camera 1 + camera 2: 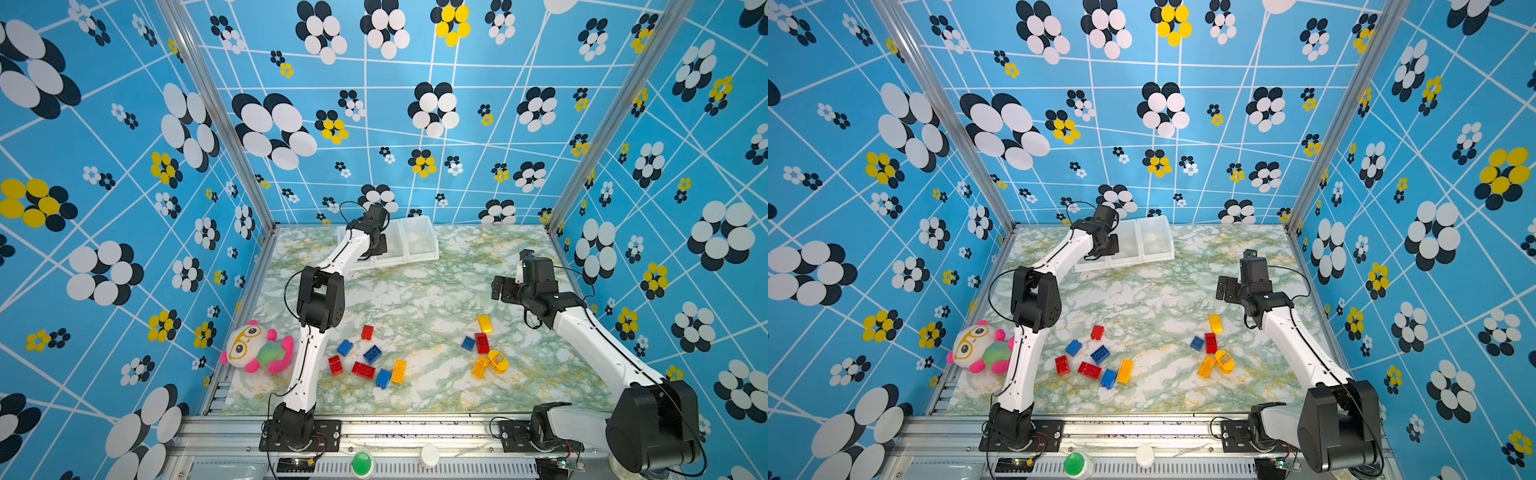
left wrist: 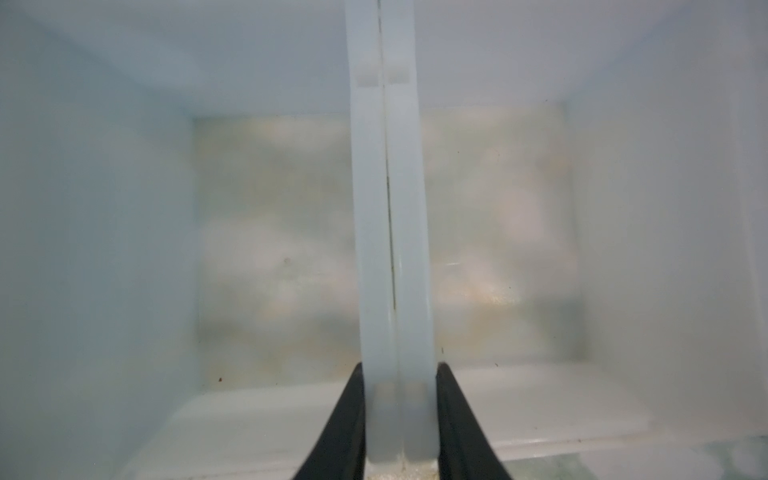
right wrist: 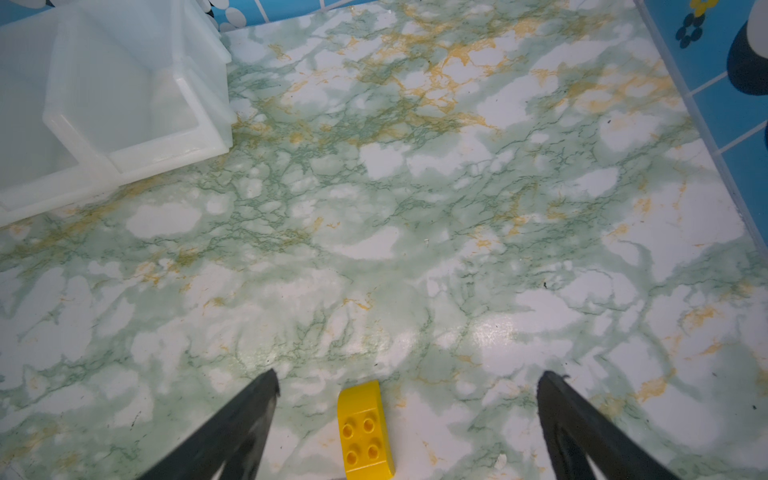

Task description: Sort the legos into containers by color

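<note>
Three white translucent containers (image 1: 419, 243) (image 1: 1156, 241) stand joined in a row at the back of the table. My left gripper (image 1: 380, 245) (image 1: 1111, 245) reaches down into them. In the left wrist view the gripper (image 2: 399, 368) is shut on the doubled wall (image 2: 386, 208) between two bins, whose floors look bare. The legos lie in two clusters at the front: red, blue and orange ones (image 1: 363, 370), and another group (image 1: 481, 343) with a rounded yellow piece (image 1: 497, 360). My right gripper (image 1: 498, 289) (image 3: 409, 376) hangs open above the table, near a yellow brick (image 3: 365, 432) (image 1: 484, 323).
A plush toy with yellow glasses (image 1: 257, 348) lies at the table's front left, beside the left arm. Patterned blue walls close in the back and both sides. A green button (image 1: 361, 462) sits on the front rail.
</note>
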You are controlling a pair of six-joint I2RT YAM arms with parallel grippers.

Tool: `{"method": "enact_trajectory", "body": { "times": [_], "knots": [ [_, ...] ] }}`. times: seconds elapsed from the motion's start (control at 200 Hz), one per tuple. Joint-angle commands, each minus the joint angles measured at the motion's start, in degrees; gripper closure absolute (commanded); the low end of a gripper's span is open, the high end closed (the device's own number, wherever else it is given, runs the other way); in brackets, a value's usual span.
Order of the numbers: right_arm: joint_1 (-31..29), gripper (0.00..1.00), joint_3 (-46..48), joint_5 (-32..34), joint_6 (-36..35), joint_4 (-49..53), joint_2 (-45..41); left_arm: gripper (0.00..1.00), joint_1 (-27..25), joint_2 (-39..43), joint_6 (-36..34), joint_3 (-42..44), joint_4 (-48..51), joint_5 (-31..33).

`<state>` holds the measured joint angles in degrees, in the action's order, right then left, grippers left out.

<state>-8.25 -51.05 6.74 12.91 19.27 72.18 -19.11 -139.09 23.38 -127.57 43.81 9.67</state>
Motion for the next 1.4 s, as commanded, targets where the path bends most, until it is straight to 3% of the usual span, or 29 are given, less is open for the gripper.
{"method": "enact_trajectory", "body": {
  "times": [0.0, 0.315, 0.979, 1.394],
  "knots": [
    [-0.5, 0.01, -2.0, 0.0, 0.7, 2.1, -0.2, 0.77, -1.3, 1.1, 0.0, 0.8, 1.7, -0.2],
    [-0.5, 0.01, -1.8, 0.4, 0.8, 2.9, -1.3, 0.88, -2.9, 6.6, 1.6, 9.1, -0.4, -1.1],
    [-1.2, 0.01, -0.4, 0.2, 1.7, 4.4, -4.0, 0.89, -11.3, 21.8, 8.1, 34.9, -5.0, 1.2],
    [-1.3, 0.01, 0.6, -0.2, 2.0, 5.2, -5.6, 0.89, -15.7, 26.0, 12.8, 41.5, -6.2, 0.9]
  ]
}}
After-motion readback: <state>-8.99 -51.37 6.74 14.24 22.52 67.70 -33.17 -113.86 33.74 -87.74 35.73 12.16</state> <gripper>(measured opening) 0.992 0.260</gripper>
